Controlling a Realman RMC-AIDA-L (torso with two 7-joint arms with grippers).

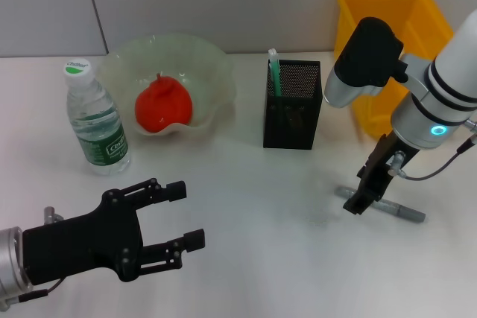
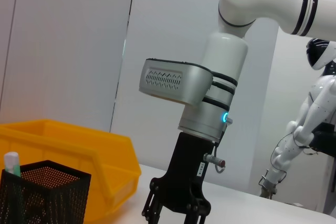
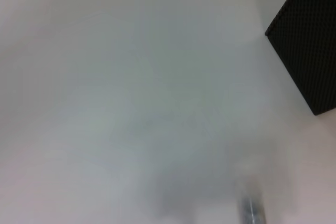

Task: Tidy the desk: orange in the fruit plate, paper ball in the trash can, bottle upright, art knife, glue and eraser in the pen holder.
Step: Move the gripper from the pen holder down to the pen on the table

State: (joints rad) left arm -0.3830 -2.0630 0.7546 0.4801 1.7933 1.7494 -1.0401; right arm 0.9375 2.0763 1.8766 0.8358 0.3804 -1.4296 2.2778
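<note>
The orange [image 1: 162,106] lies in the pale-green fruit plate [image 1: 218,72] at the back left. Beside it the bottle [image 1: 97,121] stands upright. The black mesh pen holder [image 1: 292,106] [image 2: 42,192] [image 3: 307,45] holds a green-and-white glue stick [image 1: 274,72] [image 2: 11,163]. The yellow trash can [image 1: 387,35] [image 2: 79,150] stands behind it to the right. The grey art knife [image 1: 399,211] [image 3: 252,211] lies flat on the table, and my right gripper [image 1: 365,195] [image 2: 176,211] is lowered right over its left end. My left gripper [image 1: 188,215] hovers open and empty at the front left. Paper ball and eraser are out of view.
The white table [image 1: 261,206] runs back to a grey panel wall. Another white robot [image 2: 315,124] stands in the background of the left wrist view.
</note>
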